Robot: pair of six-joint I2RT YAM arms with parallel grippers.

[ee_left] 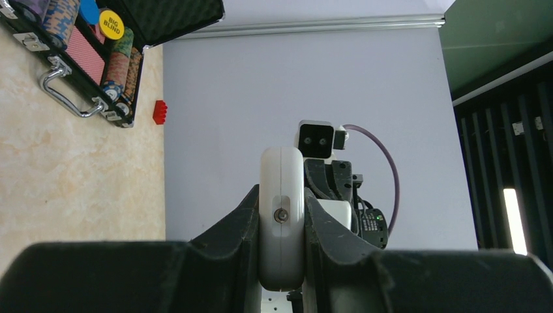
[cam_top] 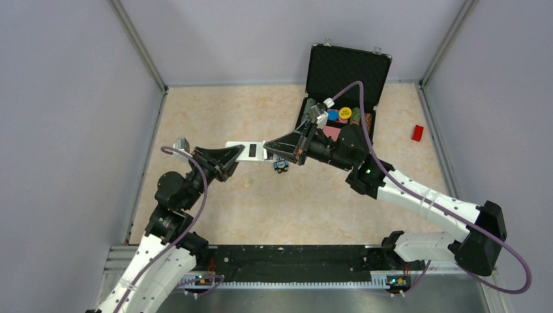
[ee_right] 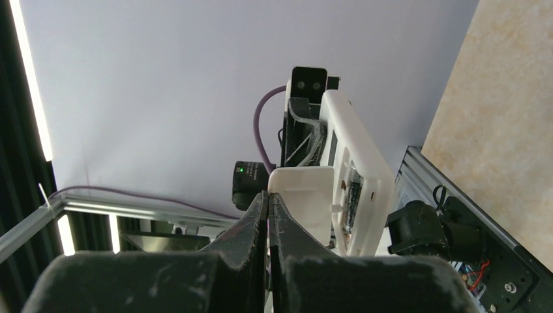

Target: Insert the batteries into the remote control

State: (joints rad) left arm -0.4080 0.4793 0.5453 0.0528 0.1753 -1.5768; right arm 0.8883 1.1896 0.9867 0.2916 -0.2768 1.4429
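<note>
My left gripper (ee_left: pixel 282 203) is clamped on the remote (ee_left: pixel 282 173), one finger on each flat face, near one end. The remote runs straight out ahead of those fingers, its long axis in line with them, held off the table. Its far end reaches toward my right gripper (ee_right: pixel 268 197), whose fingers are pressed fully together. I cannot tell whether they have nipped anything. A white lid (ee_right: pixel 304 195) stands just to the right of their tips, touching or very nearly so, and its edge may be between them or merely against them.

Further right, past the lid, is the remote's back, with its long axis running away from my right fingertips. The bay is open and faces the lid. In it I see one dark battery (ee_right: pixel 353 195) lying lengthwise along the remote; I cannot make out a second.

I judge the loading near its end, with the lid to go on next. That move turns on the bay lying to the right of my right fingers, with the lid between and seemingly at right angles to the remote. The right arm is nearer, and the left need only hold steady.
</note>
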